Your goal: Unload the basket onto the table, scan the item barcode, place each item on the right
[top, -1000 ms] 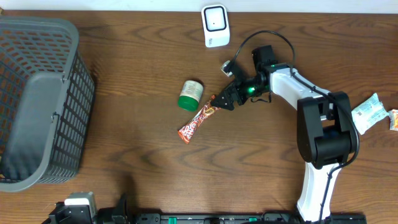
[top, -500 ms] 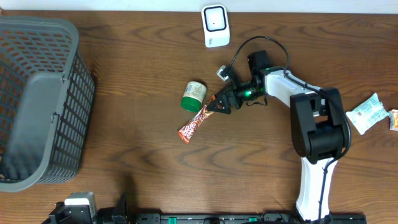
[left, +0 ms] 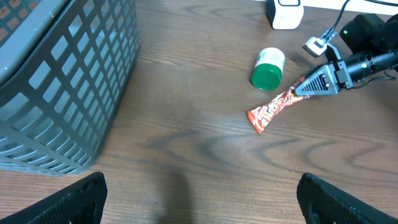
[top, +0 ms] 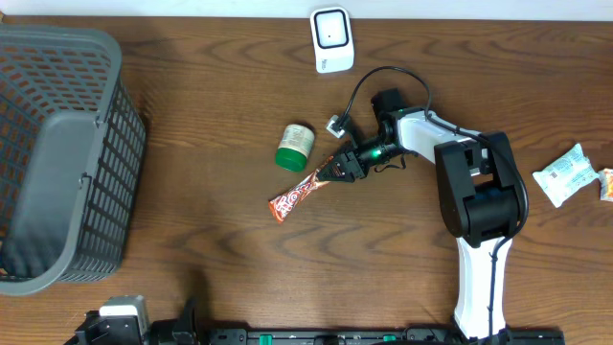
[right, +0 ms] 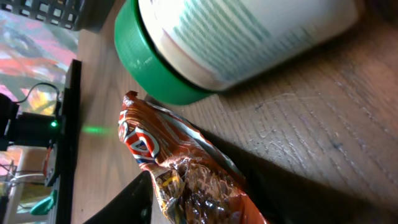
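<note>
Barely begun — we are closing on the crinkled orange snack wrapper (top: 299,192) with the right gripper (top: 336,171), left gripper (left: 205,205) gaping; scan not yet done.

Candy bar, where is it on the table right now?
Overhead view: the candy bar lies mid-frame, just below the green-capped bottle, its right end at the right gripper.

It looks like a play shop checkout. A white barcode scanner (top: 331,38) stands beyond the right claw (top: 332,171). A grey shopping basket (top: 124,172) sits far off to its side.
</note>
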